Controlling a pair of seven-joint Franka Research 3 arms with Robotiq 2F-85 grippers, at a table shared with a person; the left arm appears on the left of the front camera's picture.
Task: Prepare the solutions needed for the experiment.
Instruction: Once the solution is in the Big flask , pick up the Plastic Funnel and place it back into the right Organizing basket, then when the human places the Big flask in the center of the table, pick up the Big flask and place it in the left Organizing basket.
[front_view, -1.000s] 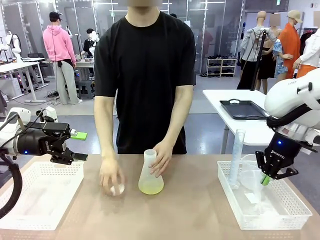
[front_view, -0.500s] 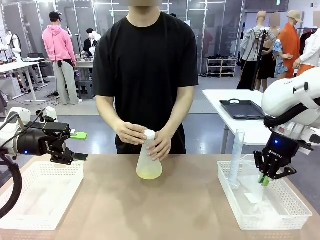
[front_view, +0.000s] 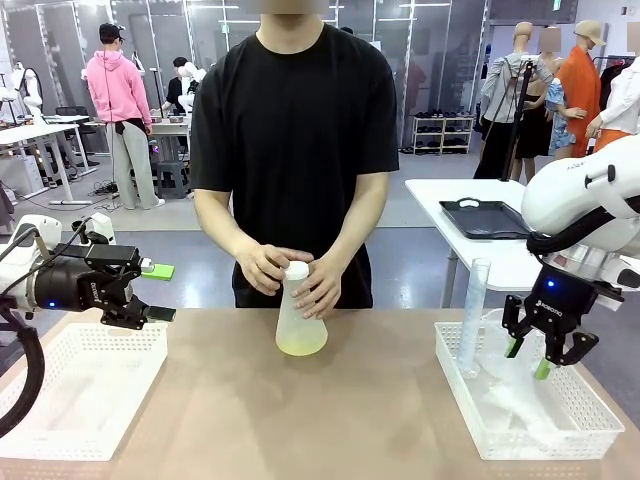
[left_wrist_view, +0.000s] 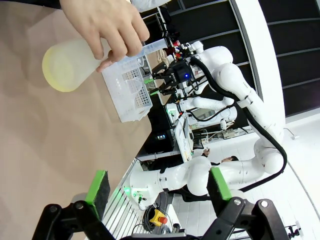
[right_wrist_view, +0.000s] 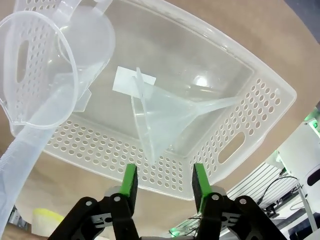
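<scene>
Since a second ago, the person's right hand (front_view: 262, 268) has come up off the tabletop to the mouth of the flask (front_view: 300, 325). The right gripper (front_view: 528, 358), then pinched shut over its basket, has spread its fingers.

The solutions (front_view: 301, 346) are a shallow pale yellow-green layer in the bottom of the frosted flask, which stands on the table (front_view: 330, 420) at its far middle. A white cap (front_view: 297, 270) sits on the flask's mouth under the person's right hand, while the person's left hand (front_view: 322, 290) holds the neck.

Well to the robot's right of the flask, the right gripper hangs over the right basket (front_view: 590, 420), jaws apart with nothing between them. In its wrist view a clear funnel (right_wrist_view: 160, 117) lies on its side on the basket floor just below the green pads, with the measuring jug (right_wrist_view: 40, 75) beside it. The graduated cylinder (front_view: 474, 310) leans at the basket end nearer the flask.

Well to the flask's other side, the left gripper (front_view: 160, 292) hovers spread wide and empty above the left basket (front_view: 60, 420).

The step looks like letting go of the funnel. To do it well, the claw should finish opening, then rise straight up before moving sideways. That way a pad does not drag the funnel's rim or knock the cylinder, and the arm keeps away from the flask while the person caps it.
</scene>
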